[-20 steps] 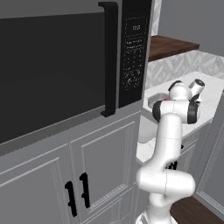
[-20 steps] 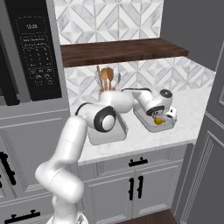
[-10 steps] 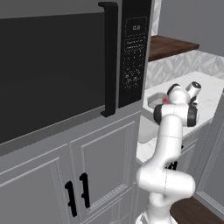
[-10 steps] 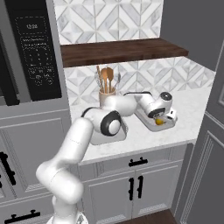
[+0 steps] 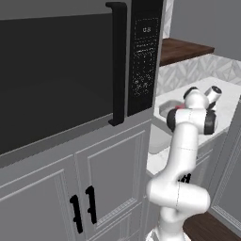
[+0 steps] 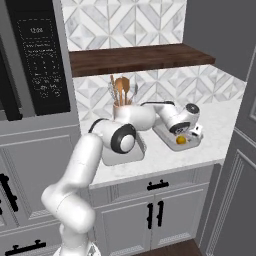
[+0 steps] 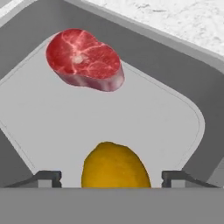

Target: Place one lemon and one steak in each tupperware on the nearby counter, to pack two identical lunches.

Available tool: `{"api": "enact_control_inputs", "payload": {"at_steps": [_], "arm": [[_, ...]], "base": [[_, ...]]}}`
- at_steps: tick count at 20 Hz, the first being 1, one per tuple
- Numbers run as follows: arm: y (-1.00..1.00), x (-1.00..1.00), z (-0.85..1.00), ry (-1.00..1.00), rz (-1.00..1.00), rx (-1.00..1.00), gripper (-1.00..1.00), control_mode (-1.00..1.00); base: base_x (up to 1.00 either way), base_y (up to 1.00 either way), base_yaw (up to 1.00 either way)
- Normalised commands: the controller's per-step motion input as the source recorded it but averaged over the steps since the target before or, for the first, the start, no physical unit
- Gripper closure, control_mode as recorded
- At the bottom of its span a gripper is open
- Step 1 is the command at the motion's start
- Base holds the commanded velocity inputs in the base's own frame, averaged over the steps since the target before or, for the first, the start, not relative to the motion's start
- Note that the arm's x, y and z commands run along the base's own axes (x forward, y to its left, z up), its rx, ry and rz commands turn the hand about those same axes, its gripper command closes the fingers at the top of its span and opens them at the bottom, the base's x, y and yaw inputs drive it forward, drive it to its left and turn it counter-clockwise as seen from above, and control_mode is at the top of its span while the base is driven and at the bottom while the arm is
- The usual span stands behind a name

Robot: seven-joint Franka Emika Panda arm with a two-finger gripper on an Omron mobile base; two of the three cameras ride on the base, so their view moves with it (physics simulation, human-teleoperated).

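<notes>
In the hand view a pale-grey tupperware (image 7: 175, 83) holds a red marbled steak (image 7: 83, 59) at its far left and a yellow lemon (image 7: 114, 168) near its front. My gripper (image 7: 111, 177) is open just above the lemon, one fingertip standing clear of it on each side. From the right base view the gripper (image 6: 184, 133) hangs over that tupperware (image 6: 167, 135) on the white counter (image 6: 220, 117), with the lemon (image 6: 181, 140) below it. The second tupperware (image 6: 122, 159) lies to the left, mostly hidden behind my elbow. In the left base view a bit of steak (image 5: 178, 108) shows beside the arm.
A jar of wooden utensils (image 6: 122, 97) stands against the tiled wall behind the trays. A dark wooden shelf (image 6: 140, 57) runs above the counter. A black microwave (image 6: 42, 55) sits to the left, and a tall grey cabinet (image 6: 245, 165) closes the right end.
The jaws have opened from about half open to wide. The lemon now lies free in the tray, between the fingertips. The hand has shifted slightly over the right tray.
</notes>
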Motion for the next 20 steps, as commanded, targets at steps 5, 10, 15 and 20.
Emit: {"api": "enact_control_inputs", "payload": {"at_steps": [5,10,15,20], "arm": [[0.25,-0.70,0.12,-0.19,0.00,0.00,-1.00,-1.00],[0.45,-0.79,0.50,-0.22,0.00,-0.02,-1.00,-1.00],[0.20,-0.99,0.89,-0.10,0.00,-0.06,-1.00,-1.00],[0.15,-1.00,1.00,0.00,0.00,-0.03,-1.00,-1.00]], "base": [[0.00,0.00,0.00],[0.00,0.00,0.00],[0.00,0.00,0.00],[0.00,0.00,0.00]]}}
